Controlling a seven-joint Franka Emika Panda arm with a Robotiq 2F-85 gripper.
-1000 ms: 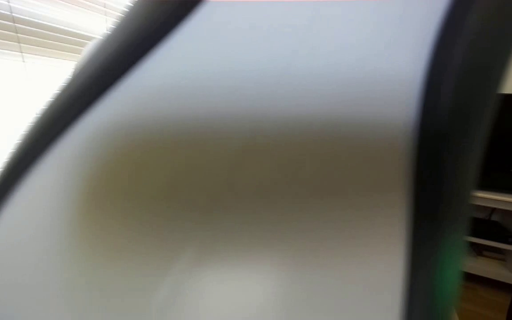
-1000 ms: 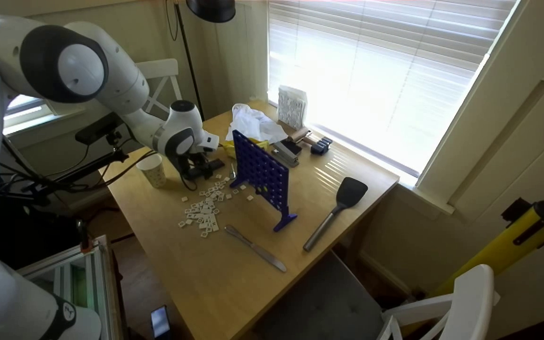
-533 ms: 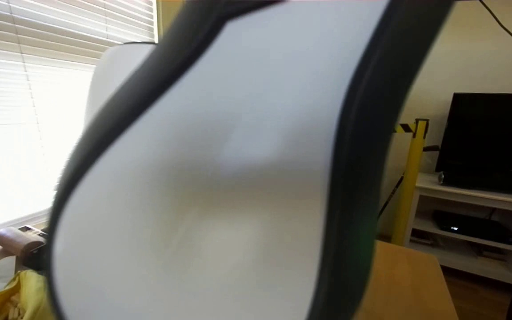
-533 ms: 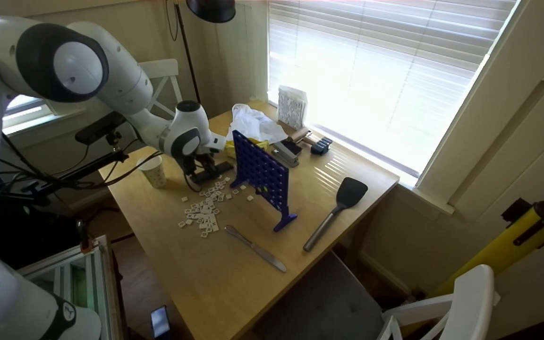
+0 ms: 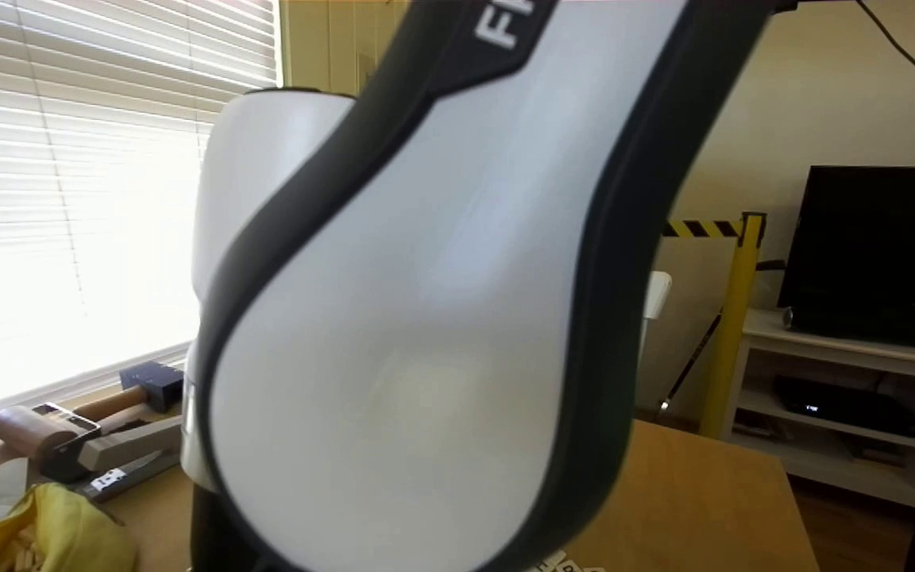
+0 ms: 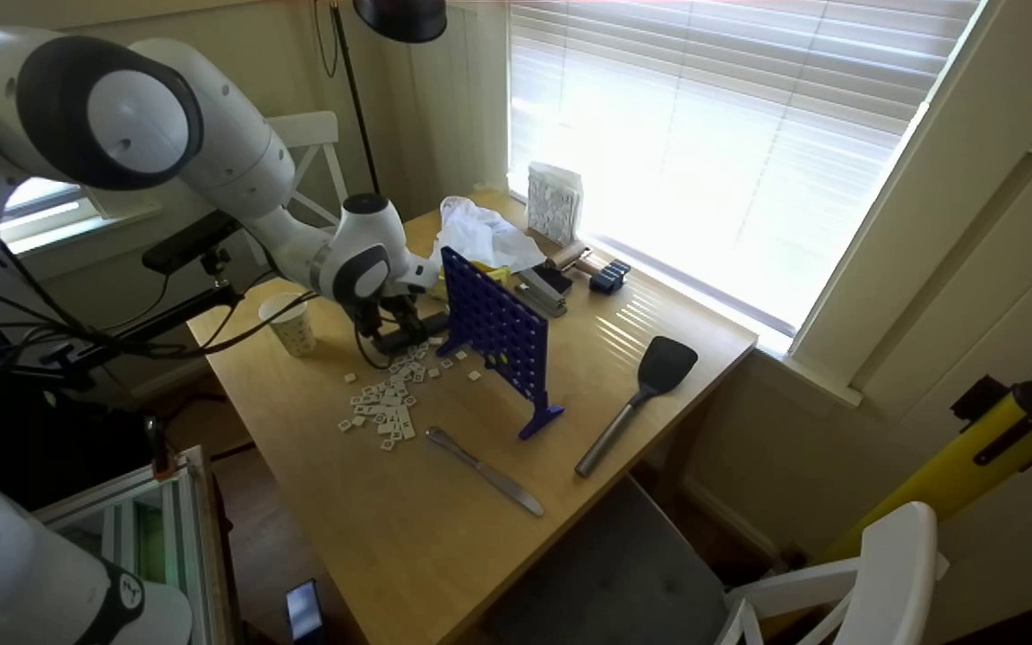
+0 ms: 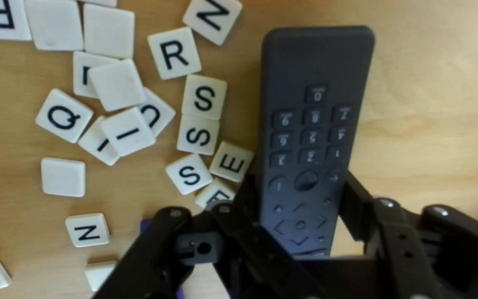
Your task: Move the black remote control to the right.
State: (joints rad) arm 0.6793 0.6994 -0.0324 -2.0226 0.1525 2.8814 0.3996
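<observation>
In the wrist view you have one end effector (image 7: 299,193), one remote (image 7: 310,137) and three S tiles (image 7: 203,98); some tiles overlap, so you cannot count them all. In an exterior view you get one desk (image 6: 408,546), one cup (image 6: 290,328), one blue grid (image 6: 498,333), one knife (image 6: 484,471), one spatula (image 6: 655,378), two chairs (image 6: 894,560) and one lamp (image 6: 402,20).

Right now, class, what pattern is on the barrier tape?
The barrier tape has slanted black and yellow stripes; it shows best in an exterior view.

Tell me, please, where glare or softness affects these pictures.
In both exterior views, the window is largely washed out; in an exterior view, striped glare marks the table near the spatula; in the wrist view, fine print on the black remote control looks soft.
</observation>
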